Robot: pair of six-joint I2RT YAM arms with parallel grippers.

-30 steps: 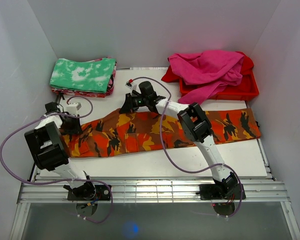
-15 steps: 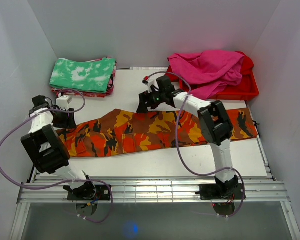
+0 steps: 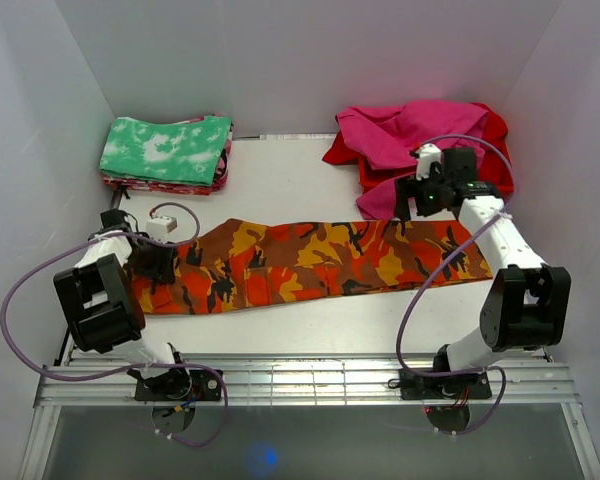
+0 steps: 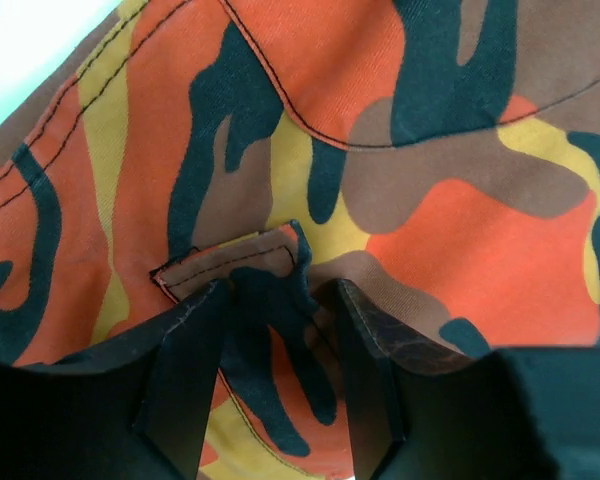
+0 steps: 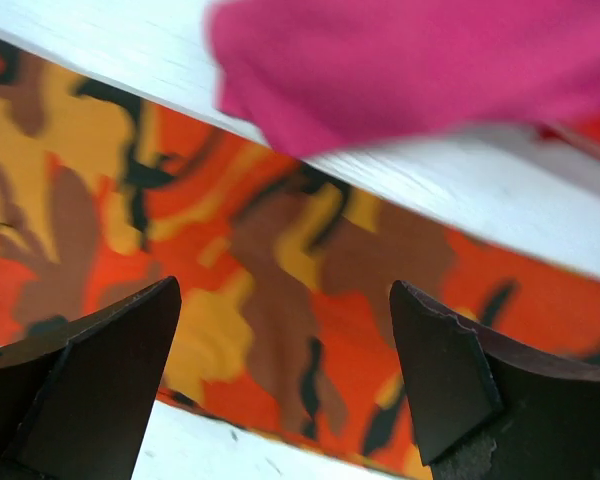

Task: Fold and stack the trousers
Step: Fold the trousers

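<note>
The camouflage trousers [image 3: 310, 260] lie stretched out flat, left to right, across the white table. My left gripper [image 3: 158, 262] sits low on their left end. In the left wrist view the left gripper [image 4: 280, 288] has its jaws apart, close over the trousers [image 4: 460, 230], with a raised pocket edge [image 4: 230, 265] and a dark fold between the fingers. My right gripper [image 3: 410, 203] hovers over the trousers' right part, next to the magenta garment [image 3: 420, 135]. In the right wrist view the right gripper [image 5: 284, 290] is wide open, empty, above the trousers [image 5: 310, 330].
A folded green-and-white stack [image 3: 165, 150] stands at the back left. The magenta garment [image 5: 410, 60] spills from the back right towards the trousers, with red cloth [image 3: 342, 152] under it. White walls close in left, right and back.
My right arm has let go, opened and swung from the trousers' middle to their right part. The left gripper has opened at the left end. The trousers' right end now lies further left.
</note>
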